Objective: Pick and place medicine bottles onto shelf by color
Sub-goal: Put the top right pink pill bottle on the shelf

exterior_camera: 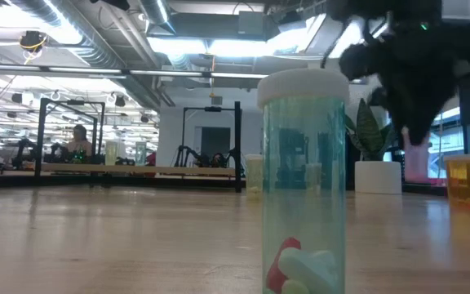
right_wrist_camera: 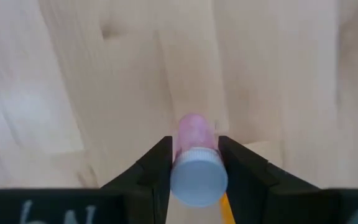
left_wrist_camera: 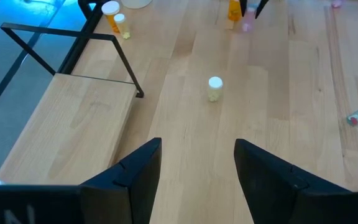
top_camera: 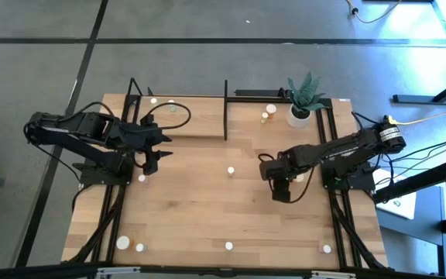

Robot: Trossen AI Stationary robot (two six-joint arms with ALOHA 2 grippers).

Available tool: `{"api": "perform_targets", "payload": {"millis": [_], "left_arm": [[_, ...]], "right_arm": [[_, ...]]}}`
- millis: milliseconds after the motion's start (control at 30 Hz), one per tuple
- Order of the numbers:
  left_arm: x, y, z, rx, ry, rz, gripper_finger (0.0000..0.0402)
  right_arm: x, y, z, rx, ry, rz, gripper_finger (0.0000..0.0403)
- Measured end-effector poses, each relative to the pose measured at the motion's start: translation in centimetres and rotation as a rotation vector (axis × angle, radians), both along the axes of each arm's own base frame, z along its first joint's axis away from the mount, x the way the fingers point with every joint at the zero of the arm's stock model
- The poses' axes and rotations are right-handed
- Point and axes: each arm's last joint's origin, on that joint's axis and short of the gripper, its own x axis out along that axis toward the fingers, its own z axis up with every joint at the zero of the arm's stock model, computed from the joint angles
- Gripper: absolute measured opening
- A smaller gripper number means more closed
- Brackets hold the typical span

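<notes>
Item: 1 pink medicine bottle, white cap, clamped between the right gripper fingers just below the cap. Likely light, rigid, smooth plastic; prone to slip. Left gripper open, empty, beside the shelf.

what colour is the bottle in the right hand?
Pink body, white cap. The right hand grips the bottle; clearest in the right wrist view.
</notes>
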Motion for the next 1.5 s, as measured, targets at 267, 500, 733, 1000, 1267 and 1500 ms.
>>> {"api": "perform_targets", "payload": {"millis": [267,500,733,1000,1267,1500], "left_arm": [[0.0,0.0,0.0,0.006,0.002,-0.005,0.0195],[0.0,0.0,0.0,0.005,0.001,-0.005,0.0195],[0.0,0.0,0.0,0.005,0.001,-0.004,0.0195],[0.0,0.0,0.0,0.005,0.002,-0.004,0.0195],[0.2,0.0,-0.1,0.005,0.009,-0.004,0.0195],[0.2,0.0,-0.1,0.006,0.010,-0.005,0.0195]], "right_arm": [[1.9,-2.9,5.3,0.034,-0.093,-0.138,0.0122],[4.9,-4.7,8.3,-0.024,-0.145,-0.067,0.0122],[10.1,-6.3,9.2,-0.059,-0.123,0.034,0.0122],[14.7,-8.1,10.8,-0.074,-0.200,0.080,0.0122],[18.1,-8.5,8.2,-0.084,-0.187,0.139,0.0122],[20.0,-8.6,4.0,-0.059,-0.113,0.179,0.0122]]}}
